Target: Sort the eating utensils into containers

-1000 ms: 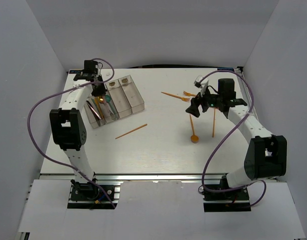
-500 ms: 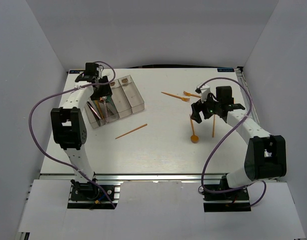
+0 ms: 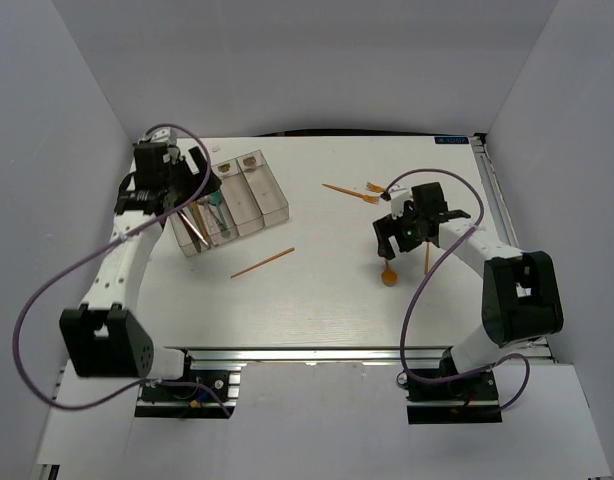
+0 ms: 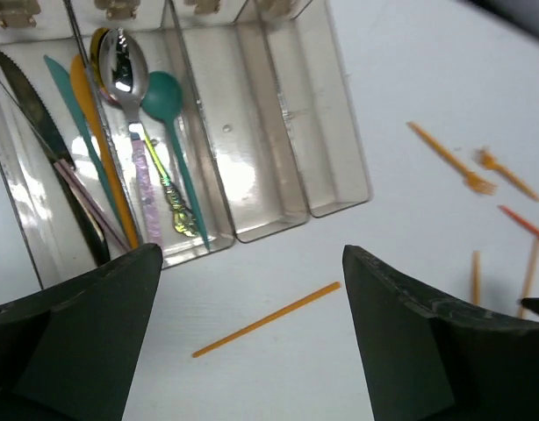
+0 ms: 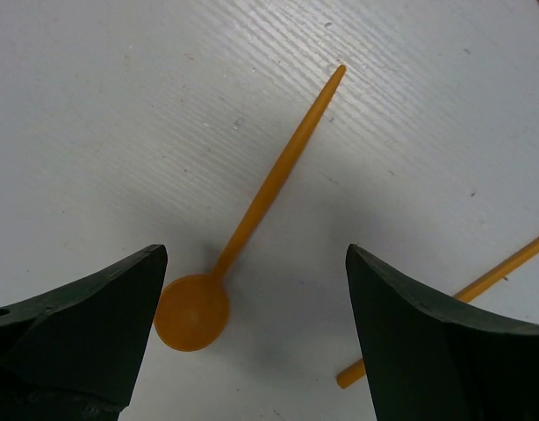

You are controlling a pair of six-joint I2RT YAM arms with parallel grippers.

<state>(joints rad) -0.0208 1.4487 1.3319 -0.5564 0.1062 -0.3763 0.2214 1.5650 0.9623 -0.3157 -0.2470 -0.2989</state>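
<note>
The containers, clear bins joined in a row, sit at the back left. In the left wrist view the containers hold knives in the leftmost bin, then a silver spoon and a teal spoon. The two right bins are bare. My left gripper hangs open high over the bins. An orange chopstick lies on the table in front of the bins. My right gripper is open, straddling an orange spoon from above.
Two orange forks lie at the back centre. Another orange stick lies just right of the spoon. White walls close in the table on three sides.
The left gripper has opened and risen higher over the bins as its arm swung left. The right gripper has moved left and down over the orange spoon, staying open.
</note>
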